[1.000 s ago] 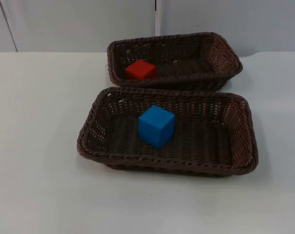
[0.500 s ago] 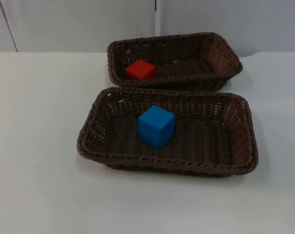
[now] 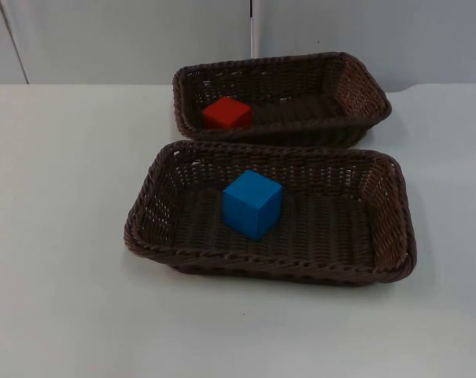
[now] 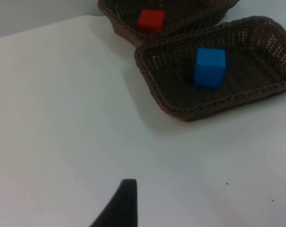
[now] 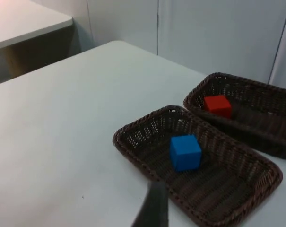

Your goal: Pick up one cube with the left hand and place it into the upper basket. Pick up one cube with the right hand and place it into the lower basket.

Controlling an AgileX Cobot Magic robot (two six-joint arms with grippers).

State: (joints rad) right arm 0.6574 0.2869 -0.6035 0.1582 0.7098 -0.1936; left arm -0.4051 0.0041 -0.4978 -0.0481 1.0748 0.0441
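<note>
A red cube (image 3: pixel 226 113) lies in the upper brown wicker basket (image 3: pixel 363 75), near its left end. A blue cube (image 3: pixel 252 203) stands in the middle of the lower basket (image 3: pixel 269 264). My left gripper (image 4: pixel 121 208) hangs over bare table well to the left of the baskets, apart from the blue cube (image 4: pixel 210 67) and the red cube (image 4: pixel 151 20). My right gripper (image 5: pixel 154 208) is high, just back from the lower basket's rim (image 5: pixel 133 151), with the blue cube (image 5: pixel 185 152) and red cube (image 5: pixel 217 105) beyond it. My left arm waits while my right arm moves, both holding nothing that I can see.
The two baskets sit close together, one behind the other, on the white table (image 3: pixel 57 236). The grey partition wall (image 3: pixel 127 39) closes off the far edge. A second table (image 5: pixel 24 19) stands beyond this one.
</note>
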